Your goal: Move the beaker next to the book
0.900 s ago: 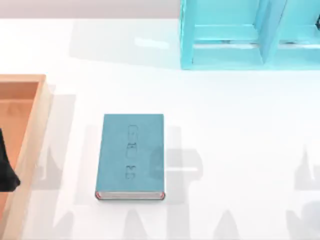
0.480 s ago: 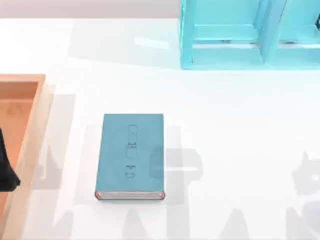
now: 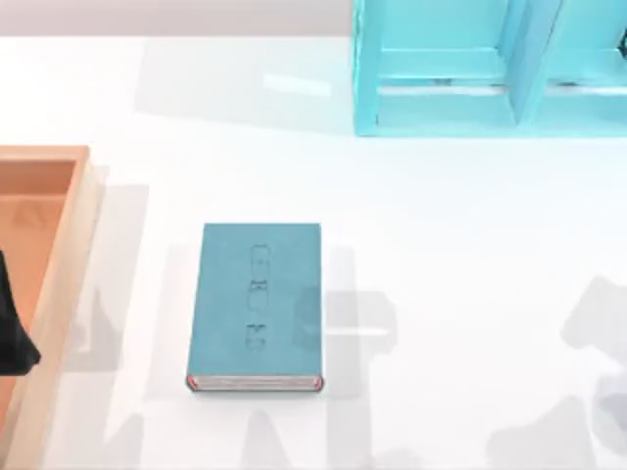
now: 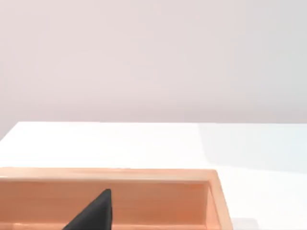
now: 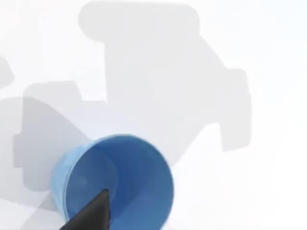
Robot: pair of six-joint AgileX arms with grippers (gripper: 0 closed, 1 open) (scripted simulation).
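Observation:
The teal-blue book lies flat on the white table, left of the middle in the top view, its white page edges toward the front. The right wrist view looks down on the small blue beaker, which stands upright on the white surface with its round rim open upward. A dark part of my right gripper overlaps the beaker's rim; whether it touches is unclear. My left gripper hangs over the wooden tray at the table's left edge, where the top view shows it as a dark shape.
A wooden tray occupies the left edge of the table. A cyan shelf unit stands at the back right. Open white table stretches between the book and the right side, crossed by grey arm shadows.
In the top view the grey shadows at the table's front right have shifted and spread. The book and the left arm have not moved.

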